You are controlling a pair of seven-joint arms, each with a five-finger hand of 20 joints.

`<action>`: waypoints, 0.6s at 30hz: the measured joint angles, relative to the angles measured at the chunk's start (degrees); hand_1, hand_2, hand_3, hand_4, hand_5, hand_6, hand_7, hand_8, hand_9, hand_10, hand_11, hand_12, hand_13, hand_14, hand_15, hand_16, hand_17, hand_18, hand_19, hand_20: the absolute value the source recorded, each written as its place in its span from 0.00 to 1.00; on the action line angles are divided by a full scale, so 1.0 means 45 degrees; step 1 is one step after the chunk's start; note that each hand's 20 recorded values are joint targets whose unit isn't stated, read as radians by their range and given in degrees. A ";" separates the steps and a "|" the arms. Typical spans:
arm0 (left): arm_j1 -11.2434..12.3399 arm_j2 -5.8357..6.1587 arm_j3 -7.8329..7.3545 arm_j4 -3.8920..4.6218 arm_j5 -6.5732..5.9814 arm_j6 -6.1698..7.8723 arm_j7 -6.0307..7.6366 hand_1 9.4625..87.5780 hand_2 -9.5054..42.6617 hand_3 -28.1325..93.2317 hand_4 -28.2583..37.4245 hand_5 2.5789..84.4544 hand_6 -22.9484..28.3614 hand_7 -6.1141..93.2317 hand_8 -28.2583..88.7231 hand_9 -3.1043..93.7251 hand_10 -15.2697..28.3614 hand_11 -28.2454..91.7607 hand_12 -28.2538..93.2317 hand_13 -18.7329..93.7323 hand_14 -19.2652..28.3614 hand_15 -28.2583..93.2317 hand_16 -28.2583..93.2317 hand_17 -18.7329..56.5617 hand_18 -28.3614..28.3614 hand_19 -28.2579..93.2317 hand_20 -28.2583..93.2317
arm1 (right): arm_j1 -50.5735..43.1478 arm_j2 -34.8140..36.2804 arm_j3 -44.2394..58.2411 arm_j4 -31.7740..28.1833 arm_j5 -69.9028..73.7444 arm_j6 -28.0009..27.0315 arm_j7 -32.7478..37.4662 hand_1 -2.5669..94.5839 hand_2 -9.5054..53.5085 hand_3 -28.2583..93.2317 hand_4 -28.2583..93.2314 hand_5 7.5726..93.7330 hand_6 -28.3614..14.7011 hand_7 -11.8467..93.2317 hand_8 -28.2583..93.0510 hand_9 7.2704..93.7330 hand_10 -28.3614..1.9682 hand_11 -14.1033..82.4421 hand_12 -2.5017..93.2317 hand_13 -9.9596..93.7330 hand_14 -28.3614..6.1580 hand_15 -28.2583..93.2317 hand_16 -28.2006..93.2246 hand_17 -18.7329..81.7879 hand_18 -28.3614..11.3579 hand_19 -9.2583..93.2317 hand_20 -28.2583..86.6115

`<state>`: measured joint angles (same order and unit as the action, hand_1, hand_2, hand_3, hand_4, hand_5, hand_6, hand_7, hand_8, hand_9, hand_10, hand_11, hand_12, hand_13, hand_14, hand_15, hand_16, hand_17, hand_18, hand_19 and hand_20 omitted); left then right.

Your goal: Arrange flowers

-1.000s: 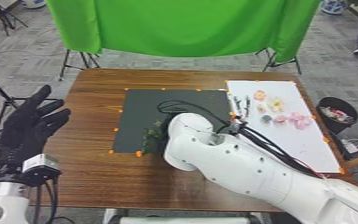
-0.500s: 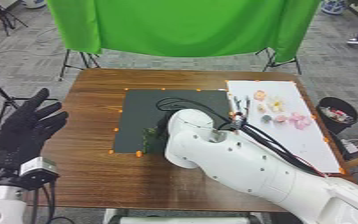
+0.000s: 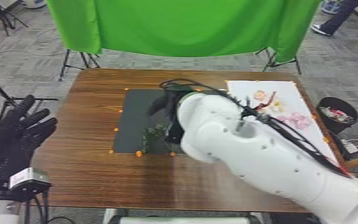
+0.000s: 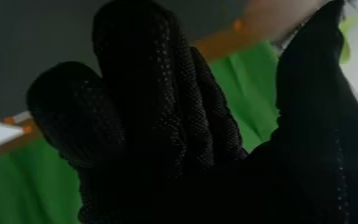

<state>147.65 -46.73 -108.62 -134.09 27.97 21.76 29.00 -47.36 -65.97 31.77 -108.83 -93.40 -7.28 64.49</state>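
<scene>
Beyond the mat's middle, my right hand (image 3: 163, 104) hangs over the black mat (image 3: 138, 112), partly hidden behind its own white arm. In the right wrist view the right hand (image 4: 158, 115) has its fingers curled and the thumb only partly apart, with nothing between them. Green leafy stems (image 3: 152, 134) lie on the nearer part of the mat, beside the arm. On the white board at the right are a peach flower (image 3: 260, 95), a pale yellow flower (image 3: 277, 106) and pink flowers (image 3: 296, 120). My left hand (image 3: 14, 136) is open beyond the table's left edge.
Orange markers line the mat and the white board (image 3: 286, 90). Black cables (image 3: 246, 107) loop over the right arm, across the board towards its near right corner. A dark bin (image 3: 337, 115) stands off the table's right edge. A green cloth (image 3: 184, 27) hangs behind the table.
My right arm has risen, and its black glove has come into sight left of the wrist. My left hand has drifted a little back and left, still open.
</scene>
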 measured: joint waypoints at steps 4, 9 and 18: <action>-0.0042 0.0282 0.0153 0.0015 -0.0101 0.0056 0.0017 0.25 0.32 0.74 0.11 0.38 0.60 0.14 0.18 0.34 0.78 0.44 0.33 0.36 0.98 0.68 0.14 0.14 0.98 0.65 0.25 | 0.0821 0.1210 -0.0180 0.0374 0.0415 0.0125 0.0007 0.39 0.09 0.78 0.08 0.60 0.36 0.22 0.18 0.78 0.21 0.35 0.19 0.91 0.49 0.65 0.34 0.90 0.62 1.00 0.01; -0.0070 0.0559 0.0351 0.0027 -0.0258 0.0113 0.0239 0.25 0.32 0.74 0.11 0.38 0.59 0.14 0.18 0.34 0.78 0.45 0.33 0.35 0.98 0.68 0.14 0.14 0.98 0.65 0.25 | 0.1698 0.2461 -0.0548 0.2071 0.0960 0.0278 0.0260 0.39 0.09 0.78 0.08 0.58 0.37 0.22 0.17 0.79 0.22 0.36 0.19 0.92 0.52 0.66 0.33 0.90 0.61 1.00 0.07; -0.0287 0.0918 0.0581 0.0143 -0.0522 0.0206 0.0584 0.25 0.32 0.74 0.11 0.38 0.59 0.14 0.18 0.34 0.78 0.44 0.33 0.35 0.97 0.68 0.14 0.14 0.98 0.65 0.25 | 0.1904 0.3471 -0.0712 0.3877 0.1324 0.0234 0.0923 0.39 0.08 0.78 0.07 0.57 0.37 0.22 0.17 0.78 0.22 0.35 0.18 0.91 0.51 0.65 0.33 0.89 0.61 1.00 0.06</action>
<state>146.36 -42.60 -106.01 -133.44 25.63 22.69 31.62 -38.79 -50.35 28.57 -91.38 -87.45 -6.23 68.65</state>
